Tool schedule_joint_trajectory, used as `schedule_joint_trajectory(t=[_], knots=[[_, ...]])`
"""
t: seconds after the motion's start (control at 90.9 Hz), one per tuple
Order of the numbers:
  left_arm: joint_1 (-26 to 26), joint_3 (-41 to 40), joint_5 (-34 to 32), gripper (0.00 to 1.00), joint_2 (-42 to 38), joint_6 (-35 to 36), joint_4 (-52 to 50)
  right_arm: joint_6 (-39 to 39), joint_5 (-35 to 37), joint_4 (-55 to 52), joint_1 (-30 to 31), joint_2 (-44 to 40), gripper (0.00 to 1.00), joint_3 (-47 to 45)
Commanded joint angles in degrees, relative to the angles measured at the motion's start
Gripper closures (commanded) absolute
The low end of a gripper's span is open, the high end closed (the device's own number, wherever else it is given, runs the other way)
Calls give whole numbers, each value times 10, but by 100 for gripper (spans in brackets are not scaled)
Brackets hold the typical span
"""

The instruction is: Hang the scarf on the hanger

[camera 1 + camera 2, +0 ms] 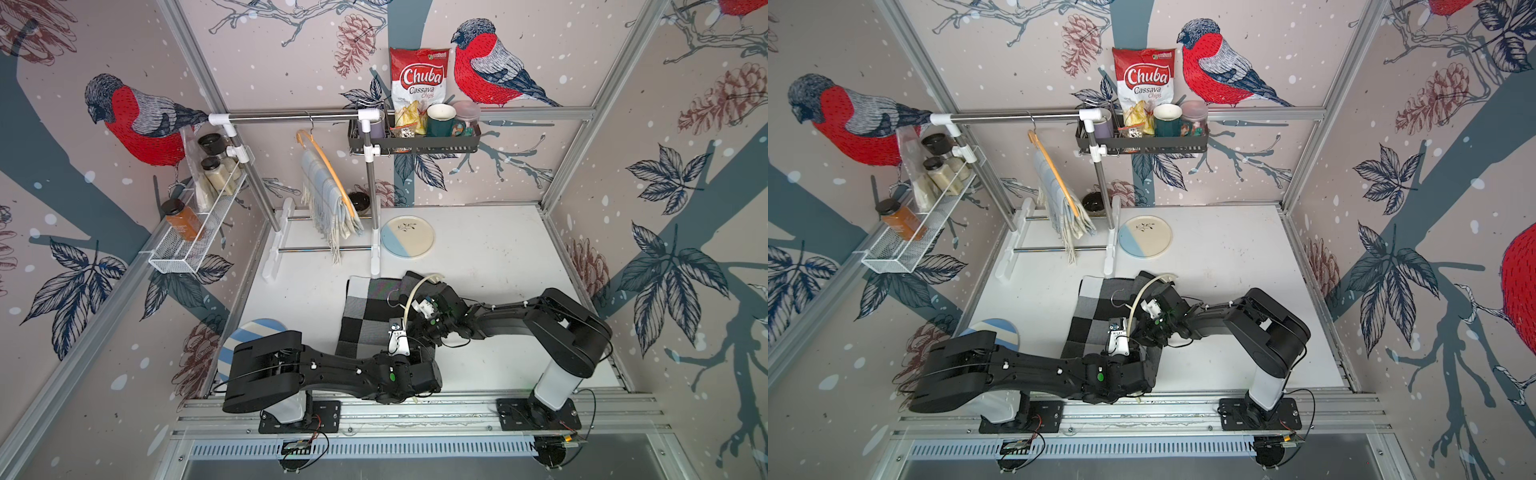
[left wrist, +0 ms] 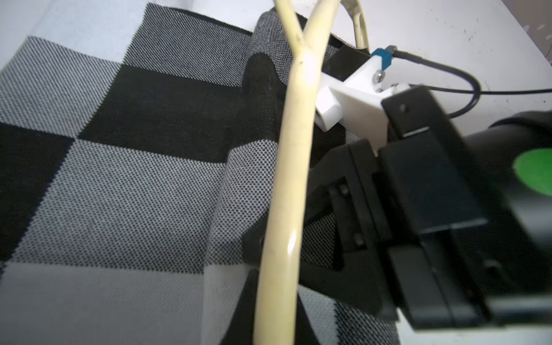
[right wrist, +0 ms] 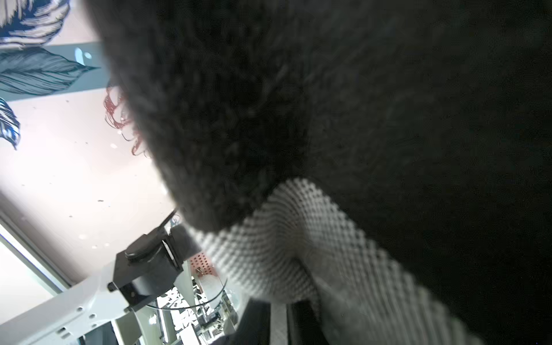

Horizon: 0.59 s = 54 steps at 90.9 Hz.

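**Threading stage, scarf onto hanger.** The checked scarf (image 1: 365, 320) lies mostly flat on the table (image 1: 498, 257), near-centre between the two arms, with its right edge raised into a fold. The left gripper (image 1: 397, 328) is closed on the cream hanger (image 2: 294, 167) and holds it low over the right part of the scarf. The right gripper (image 1: 422, 330) sits at the raised edge, just right of the hanger. Its jaws are hidden by cloth, but in the right wrist view the fabric gathers between them, though they are not yet clamped on that edge. The next move, as judged, calls for clamping the raised edge and drawing it through the hanger's opening and over its bar, with the hanger held steady and the fabric not slipping free.
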Motion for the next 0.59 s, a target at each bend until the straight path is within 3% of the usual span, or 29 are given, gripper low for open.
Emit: schedule_joint_trajectory(t=[0.0,0.187,0.341,0.44,0.583], knots=[[0,21,23,100,9,20,24,4,-68,57,-45,-34,83,-22],[0,50,8,100,22,29,-26,-104,-116,-119,-163,-134,62,-41],[0,84,-4,100,38,42,-80,-178,-94,-292,-276,-232,33,-27],[-1,118,-13,100,63,61,-120,-213,-26,-377,-309,-272,27,4],[-2,180,-15,100,115,96,-174,-163,-3,-356,-307,-322,24,47]])
